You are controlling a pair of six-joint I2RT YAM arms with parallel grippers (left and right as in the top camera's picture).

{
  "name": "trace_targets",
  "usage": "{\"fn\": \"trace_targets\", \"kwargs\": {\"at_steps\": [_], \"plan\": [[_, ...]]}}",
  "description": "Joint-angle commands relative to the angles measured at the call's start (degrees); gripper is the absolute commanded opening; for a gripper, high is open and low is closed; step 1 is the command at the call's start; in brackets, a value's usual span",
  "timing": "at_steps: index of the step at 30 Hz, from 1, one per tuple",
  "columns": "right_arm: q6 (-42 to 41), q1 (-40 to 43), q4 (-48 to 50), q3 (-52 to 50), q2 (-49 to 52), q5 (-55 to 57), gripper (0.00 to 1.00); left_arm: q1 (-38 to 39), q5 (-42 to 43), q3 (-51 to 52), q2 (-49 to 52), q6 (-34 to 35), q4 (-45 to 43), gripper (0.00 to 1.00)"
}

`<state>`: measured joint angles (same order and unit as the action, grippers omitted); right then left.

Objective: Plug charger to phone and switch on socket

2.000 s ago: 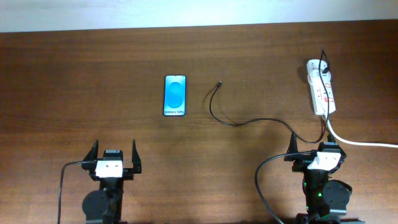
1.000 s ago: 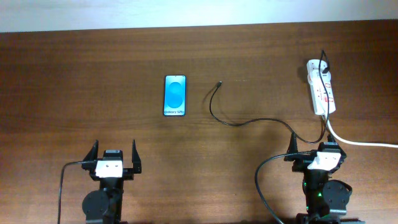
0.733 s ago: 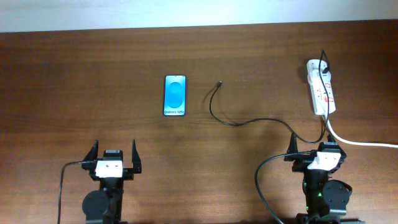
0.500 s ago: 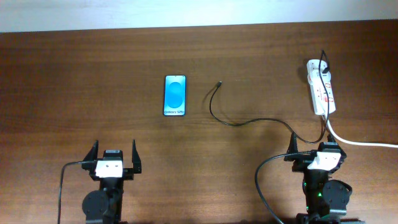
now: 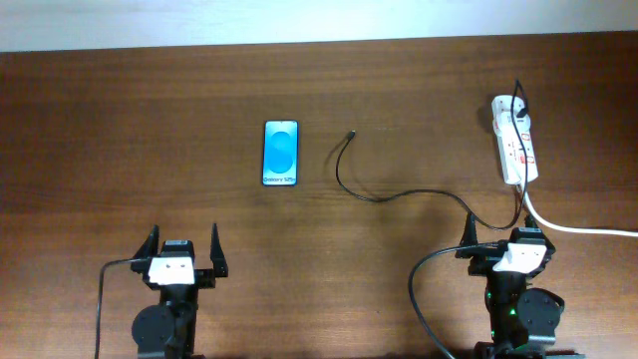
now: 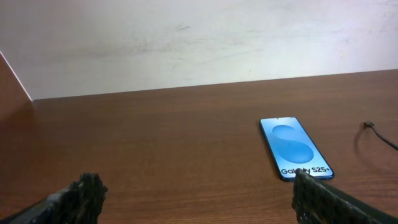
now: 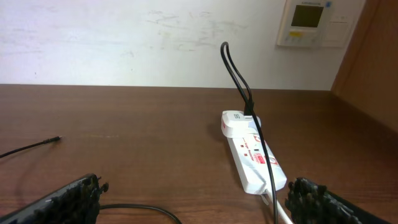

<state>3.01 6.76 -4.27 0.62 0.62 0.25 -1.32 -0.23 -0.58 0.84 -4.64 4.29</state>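
The phone [image 5: 281,153] lies flat with its blue screen up at the table's centre-left; it also shows in the left wrist view [image 6: 295,148]. The thin black charger cable [image 5: 389,195] curves from the socket to a free plug end [image 5: 351,134] right of the phone, apart from it. The white socket [image 5: 514,140] with red switches lies at the far right, also in the right wrist view [image 7: 252,152]. My left gripper [image 5: 181,242] is open and empty near the front edge, well short of the phone. My right gripper [image 5: 503,228] is open and empty, just short of the socket.
A thick white cord [image 5: 578,227] runs from the socket off the right edge. The robots' black cables [image 5: 419,289] loop by each arm base at the front. A white wall [image 7: 155,37] stands behind the table, with a wall controller [image 7: 306,22].
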Motion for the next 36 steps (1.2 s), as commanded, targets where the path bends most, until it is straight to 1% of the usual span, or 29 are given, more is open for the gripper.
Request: {"fn": "trace_targets", "kwargs": {"at_steps": [1, 4, 7, 11, 14, 17, 19, 20, 23, 27, 29, 31, 34, 36], "plan": [[-0.1, -0.4, -0.3, -0.3, -0.4, 0.9, 0.98, -0.3, 0.9, 0.0, -0.5, 1.2, 0.3, 0.99], [-0.1, -0.4, -0.3, -0.3, -0.4, 0.9, 0.98, -0.3, 1.2, 0.0, -0.5, 1.2, 0.3, 0.99], [-0.1, -0.4, -0.3, -0.3, -0.4, 0.9, 0.98, -0.3, 3.9, -1.5, -0.1, 1.2, 0.6, 0.99], [-0.1, -0.4, -0.3, -0.3, -0.4, 0.9, 0.98, -0.3, 5.6, -5.9, 4.2, 1.2, 1.6, 0.99], [-0.1, -0.4, -0.3, -0.3, -0.4, 0.9, 0.98, -0.3, 6.7, -11.1, 10.0, 1.2, 2.1, 0.99], [-0.1, -0.4, -0.3, -0.3, -0.4, 0.9, 0.99, -0.3, 8.0, -18.1, 17.9, 1.2, 3.3, 0.99], [-0.1, -0.4, -0.3, -0.3, -0.4, 0.9, 0.98, -0.3, 8.0, -24.7, 25.1, 1.2, 5.9, 0.99], [-0.1, -0.4, -0.3, -0.3, -0.4, 0.9, 0.98, -0.3, 8.0, -29.4, 30.0, 1.2, 8.6, 0.99], [-0.1, -0.4, -0.3, -0.3, -0.4, 0.9, 0.98, -0.3, 8.0, -39.2, 39.7, 1.2, 15.1, 0.99], [-0.1, -0.4, -0.3, -0.3, -0.4, 0.9, 0.98, -0.3, 8.1, -57.5, 56.2, 1.2, 31.0, 0.99], [-0.1, -0.4, -0.3, -0.3, -0.4, 0.9, 0.98, -0.3, 10.0, -67.8, 64.3, 1.2, 40.0, 0.99], [-0.1, -0.4, -0.3, -0.3, -0.4, 0.9, 0.98, -0.3, 12.6, -76.0, 70.4, 1.2, 46.6, 0.99], [-0.1, -0.4, -0.3, -0.3, -0.4, 0.9, 0.98, -0.3, 18.1, -80.6, 74.7, 1.2, 48.5, 0.99], [-0.1, -0.4, -0.3, -0.3, -0.4, 0.9, 0.99, -0.3, 18.7, -80.6, 76.0, 1.2, 47.6, 0.99]]}}
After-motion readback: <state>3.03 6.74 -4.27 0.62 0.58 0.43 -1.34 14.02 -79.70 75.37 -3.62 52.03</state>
